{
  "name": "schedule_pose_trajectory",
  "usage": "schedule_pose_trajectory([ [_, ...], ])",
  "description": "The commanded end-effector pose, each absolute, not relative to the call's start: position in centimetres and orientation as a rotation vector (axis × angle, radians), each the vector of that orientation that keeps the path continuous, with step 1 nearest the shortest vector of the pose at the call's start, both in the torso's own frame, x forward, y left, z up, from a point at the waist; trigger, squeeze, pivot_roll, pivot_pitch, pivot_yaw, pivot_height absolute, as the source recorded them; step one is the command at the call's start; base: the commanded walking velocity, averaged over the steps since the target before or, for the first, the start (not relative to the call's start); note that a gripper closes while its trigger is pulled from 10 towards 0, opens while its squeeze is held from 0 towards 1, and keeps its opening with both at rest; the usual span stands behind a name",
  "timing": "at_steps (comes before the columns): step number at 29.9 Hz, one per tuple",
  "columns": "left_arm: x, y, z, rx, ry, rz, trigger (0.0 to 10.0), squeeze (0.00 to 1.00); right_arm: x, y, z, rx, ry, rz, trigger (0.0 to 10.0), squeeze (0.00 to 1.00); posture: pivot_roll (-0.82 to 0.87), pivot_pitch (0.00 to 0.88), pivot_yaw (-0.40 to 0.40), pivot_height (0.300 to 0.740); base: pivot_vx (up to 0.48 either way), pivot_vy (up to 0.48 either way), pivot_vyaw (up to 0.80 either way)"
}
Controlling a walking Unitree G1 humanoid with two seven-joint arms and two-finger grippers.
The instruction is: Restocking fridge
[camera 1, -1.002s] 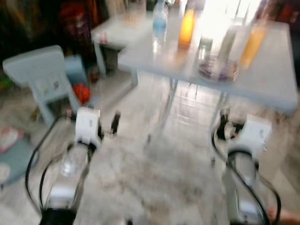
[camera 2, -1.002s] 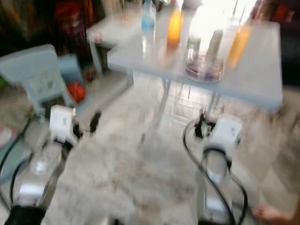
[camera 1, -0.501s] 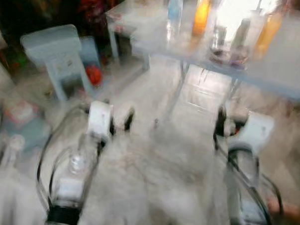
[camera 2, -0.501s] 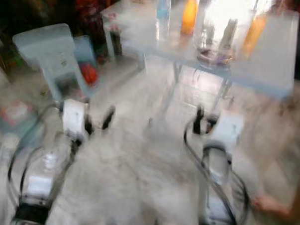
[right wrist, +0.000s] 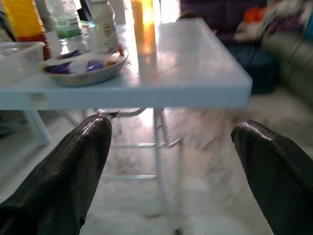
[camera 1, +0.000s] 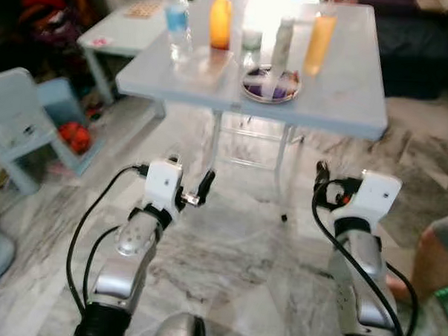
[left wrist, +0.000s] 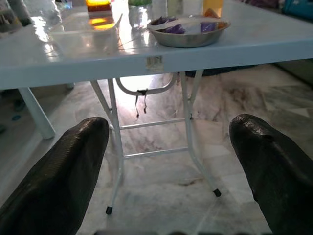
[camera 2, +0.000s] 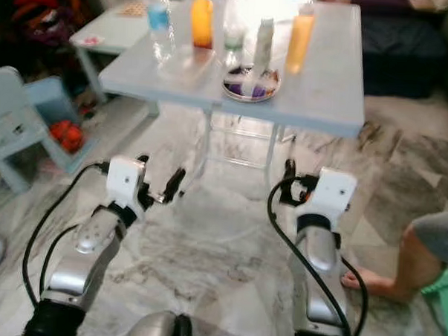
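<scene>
A light blue folding table (camera 1: pixel 346 91) stands ahead of me. On it are a water bottle with a blue label (camera 1: pixel 175 18), an orange drink bottle (camera 1: pixel 220 20), a clear bottle (camera 1: pixel 252 37), a white bottle (camera 1: pixel 282 44) and another orange bottle (camera 1: pixel 320 40). A metal bowl (camera 1: pixel 271 85) with purple packets sits among them, beside a clear plastic box (camera 1: pixel 206 63). My left gripper (camera 1: pixel 188 174) is held low before the table, open and empty, with its fingers (left wrist: pixel 58 171) wide apart. My right gripper (right wrist: pixel 168 161) is open and empty too, short of the table's edge.
A small blue child's chair (camera 1: pixel 18 122) and a red object (camera 1: pixel 75 138) are on the left. A second low table (camera 1: pixel 130 26) stands at the back left. A person's leg (camera 1: pixel 436 259) is at the right on the marble floor. A dark sofa (camera 1: pixel 419 42) lies behind the table.
The camera has moved and the blur has gone; the table now sits in the middle of the view. Both arms have moved, fingers still open.
</scene>
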State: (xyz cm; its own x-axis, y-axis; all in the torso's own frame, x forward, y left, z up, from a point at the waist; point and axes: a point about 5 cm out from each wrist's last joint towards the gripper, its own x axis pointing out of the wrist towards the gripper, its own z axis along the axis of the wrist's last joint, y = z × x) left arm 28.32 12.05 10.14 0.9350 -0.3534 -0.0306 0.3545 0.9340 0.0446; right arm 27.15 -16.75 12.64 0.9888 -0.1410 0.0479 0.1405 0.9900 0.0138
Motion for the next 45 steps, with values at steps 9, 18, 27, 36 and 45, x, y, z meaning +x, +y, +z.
schedule_pose_trajectory([
  [9, 28.6, 11.1, 11.0, 0.063, -0.018, -0.432, 10.0, 0.00, 26.9, -16.6, 12.6, 0.084, -0.022, -0.157, 10.0, 0.00, -0.04, 0.081, 0.051, 0.740, 0.359, 0.317, 0.00],
  [18, 28.6, 11.1, 11.0, 0.051, -0.008, -0.432, 10.0, 0.00, 27.2, -17.1, 12.3, 0.132, -0.010, -0.179, 10.0, 0.00, -0.04, 0.074, 0.048, 0.740, 0.353, 0.324, -0.40],
  [27, 28.7, 10.6, 11.2, 0.066, -0.024, -0.459, 10.0, 0.00, 27.4, -17.0, 12.3, 0.151, -0.010, -0.192, 10.0, 0.00, -0.04, 0.073, 0.052, 0.740, 0.327, 0.350, -0.80],
  [36, 28.8, 10.8, 11.3, 0.040, -0.032, -0.436, 10.0, 0.00, 27.5, -16.8, 12.3, 0.161, -0.015, -0.170, 10.0, 0.00, -0.05, 0.069, 0.052, 0.740, 0.133, 0.420, -0.15],
  [45, 29.0, 11.1, 14.5, -0.115, -0.163, -0.397, 10.0, 0.00, 27.5, -16.8, 12.2, 0.158, -0.015, -0.163, 10.0, 0.00, -0.04, 0.063, 0.050, 0.740, 0.000, 0.210, 0.00],
])
